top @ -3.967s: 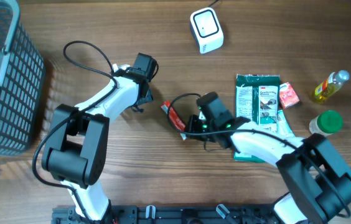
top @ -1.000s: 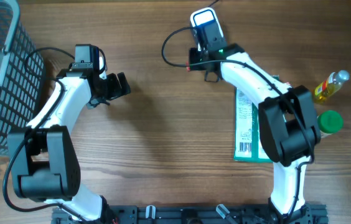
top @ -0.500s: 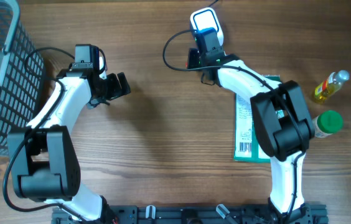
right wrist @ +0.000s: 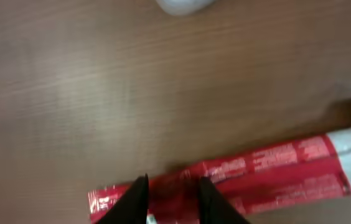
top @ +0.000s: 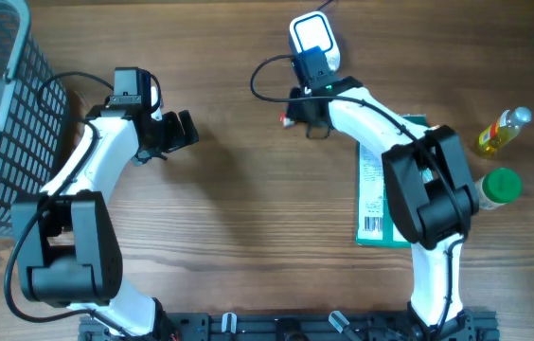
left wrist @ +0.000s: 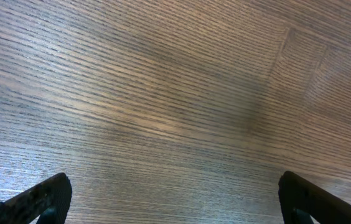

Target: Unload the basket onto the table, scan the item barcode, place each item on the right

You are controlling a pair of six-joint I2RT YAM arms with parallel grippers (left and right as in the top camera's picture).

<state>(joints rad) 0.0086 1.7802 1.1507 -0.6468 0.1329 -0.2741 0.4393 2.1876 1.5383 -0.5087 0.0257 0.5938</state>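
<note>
Beside the white barcode scanner [top: 311, 40], at the far side of the wooden table [top: 239, 246]: right gripper [top: 297, 116], item in hand. Change over the preceding second: the gripper drew back a little from the scanner's front toward the table's middle, and its jaws narrowed markedly. Reading: presentation of the item was under way, with the grip apparently being tightened or reset rather than let go; a completed scan could not be confirmed. Gripper state: fingers [right wrist: 136, 200] stood close together, pinched across a red stick sachet [right wrist: 275, 165] near one end, most of its length running out to the side. The wrist view was blurred, so firm contact was probable, not certain. Sachet location: held just in front of the scanner, over the wood; which face carried the barcode could not be told. Left gripper [top: 184, 128]: spread wide, empty, over bare wood, well apart from the scanner.
</note>
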